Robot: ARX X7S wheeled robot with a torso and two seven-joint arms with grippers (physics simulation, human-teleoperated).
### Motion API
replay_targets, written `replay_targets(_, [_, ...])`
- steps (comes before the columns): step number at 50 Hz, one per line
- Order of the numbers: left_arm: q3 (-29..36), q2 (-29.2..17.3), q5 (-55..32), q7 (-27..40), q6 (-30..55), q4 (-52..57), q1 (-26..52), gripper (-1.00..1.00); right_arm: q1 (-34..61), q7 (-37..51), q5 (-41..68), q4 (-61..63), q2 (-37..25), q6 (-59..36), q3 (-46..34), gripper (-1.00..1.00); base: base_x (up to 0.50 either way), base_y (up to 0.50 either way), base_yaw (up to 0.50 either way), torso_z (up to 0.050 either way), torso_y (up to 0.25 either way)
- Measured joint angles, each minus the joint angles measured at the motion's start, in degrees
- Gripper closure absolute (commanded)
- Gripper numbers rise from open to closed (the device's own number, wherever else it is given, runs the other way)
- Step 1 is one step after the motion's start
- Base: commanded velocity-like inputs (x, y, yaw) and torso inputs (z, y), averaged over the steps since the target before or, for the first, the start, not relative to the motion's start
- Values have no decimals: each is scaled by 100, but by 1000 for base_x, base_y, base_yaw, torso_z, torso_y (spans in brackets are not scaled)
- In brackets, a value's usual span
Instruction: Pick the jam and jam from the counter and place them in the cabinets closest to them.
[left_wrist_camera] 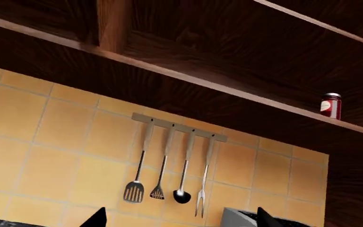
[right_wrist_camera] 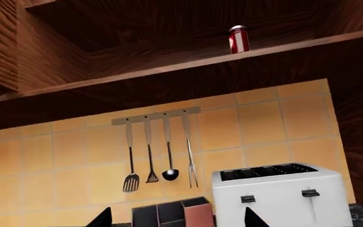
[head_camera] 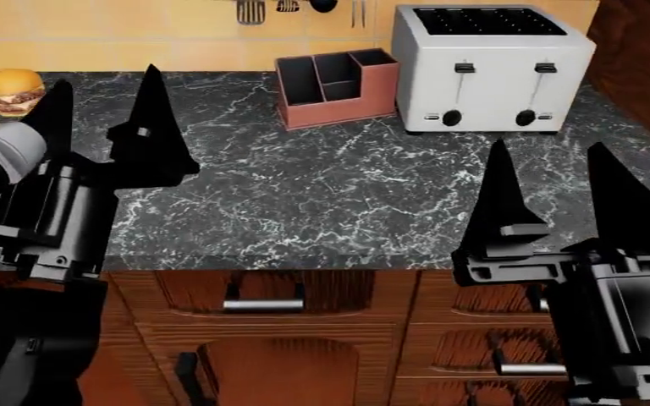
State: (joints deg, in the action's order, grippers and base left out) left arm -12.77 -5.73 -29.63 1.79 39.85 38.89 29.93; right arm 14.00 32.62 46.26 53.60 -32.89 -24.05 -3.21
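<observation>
The black veined tabletop (head_camera: 337, 199) runs wide under both arms, with dark wood drawers below its front edge and yellow tile behind it. Overhead, an open wooden cabinet (right_wrist_camera: 168, 66) spans the wall; its shelf edge shows in both wrist views, though the inside is deep in shadow and hard to read.

The left hand (head_camera: 101, 114) is raised over the left part of the tabletop, its two black pointed fingers aimed up and spread wide with nothing between them. The right hand (head_camera: 557, 190) sits lower and nearer the front edge, at the right, fingers likewise upright, parted and empty. Both arms are cut off by the frame's lower edge.

The white toaster (head_camera: 493, 68) stands at the back right, and just left of it a reddish three-slot caddy (head_camera: 337, 85). A rail of hanging utensils (right_wrist_camera: 159, 151) is fixed to the tile above them; in the head view only their tips show.

A burger (head_camera: 13, 90) sits far back left, partly behind the left hand's finger.

One jam jar (right_wrist_camera: 238, 39) stands upright on the cabinet shelf, above the toaster, red with a pale label. I can find only this one jar; a second isn't visible in any view.
</observation>
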Motion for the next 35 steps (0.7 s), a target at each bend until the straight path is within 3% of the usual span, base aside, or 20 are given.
replay_targets(35, [386, -281, 216, 243, -307, 134, -313, -100, -481, -344, -301, 200, -80, 541, -96, -100, 2, 500, 0, 0, 0])
